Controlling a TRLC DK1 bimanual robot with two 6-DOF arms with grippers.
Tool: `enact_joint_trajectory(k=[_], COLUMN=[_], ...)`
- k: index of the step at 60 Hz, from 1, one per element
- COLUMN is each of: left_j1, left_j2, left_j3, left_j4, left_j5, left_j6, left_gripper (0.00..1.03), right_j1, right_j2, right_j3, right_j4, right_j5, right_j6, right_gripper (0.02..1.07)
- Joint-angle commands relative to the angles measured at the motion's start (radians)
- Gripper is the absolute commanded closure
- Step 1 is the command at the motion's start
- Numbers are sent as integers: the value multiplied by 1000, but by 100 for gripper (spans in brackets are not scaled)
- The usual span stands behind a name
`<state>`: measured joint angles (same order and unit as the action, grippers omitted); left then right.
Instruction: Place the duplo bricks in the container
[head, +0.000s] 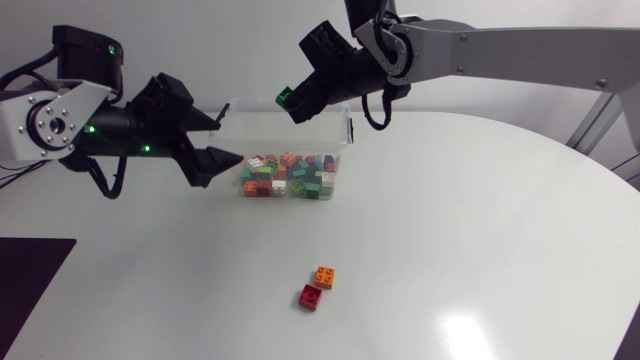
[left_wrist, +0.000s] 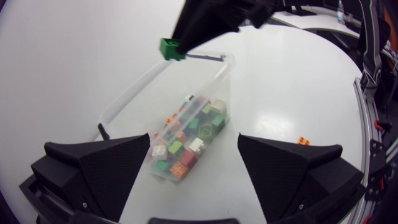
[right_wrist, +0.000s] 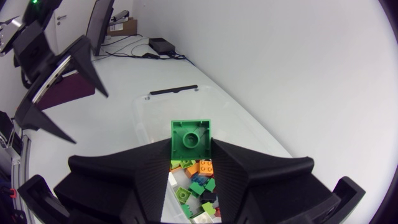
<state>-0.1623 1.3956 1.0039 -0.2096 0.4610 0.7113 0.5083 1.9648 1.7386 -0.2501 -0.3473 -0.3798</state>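
Note:
My right gripper (head: 293, 104) is shut on a green duplo brick (head: 284, 96) and hangs over the far end of the clear container (head: 348, 128). In the right wrist view the green brick (right_wrist: 191, 139) sits between the fingers with its hollow underside to the camera, above the container (right_wrist: 144, 109) holding several mixed bricks. My left gripper (head: 222, 140) stands open and holds nothing, just left of the container; in its own view its open gripper (left_wrist: 194, 140) is above the container (left_wrist: 127, 96). An orange brick (head: 324, 274) and a red brick (head: 311, 296) lie touching on the table, nearer the front.
White round table (head: 480, 220). A dark mat (head: 30, 290) lies at the front left corner. The left gripper's fingers (right_wrist: 62, 81) show to the left of the container in the right wrist view. The orange brick (left_wrist: 303, 141) shows beside the left gripper's finger.

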Motion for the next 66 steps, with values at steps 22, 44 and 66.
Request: enact_joint_trajectory(k=[22,44,66], left_j1=[-184,-333,-431], left_j2=[3,144,333], left_j3=[-186,-203,-146], left_j4=[-82,-68,-65], left_j5=[31,31,31], left_j6=[228,318,361], left_gripper=[6,6,7], right_j1=[1,-71,-100], right_j2=[218,-99,-394], right_j3=[248,-108,-530], right_j4=[-6,0,-11], right_j5=[123,59,-22], right_j6=[71,22,-62], right_gripper=[6,6,6])
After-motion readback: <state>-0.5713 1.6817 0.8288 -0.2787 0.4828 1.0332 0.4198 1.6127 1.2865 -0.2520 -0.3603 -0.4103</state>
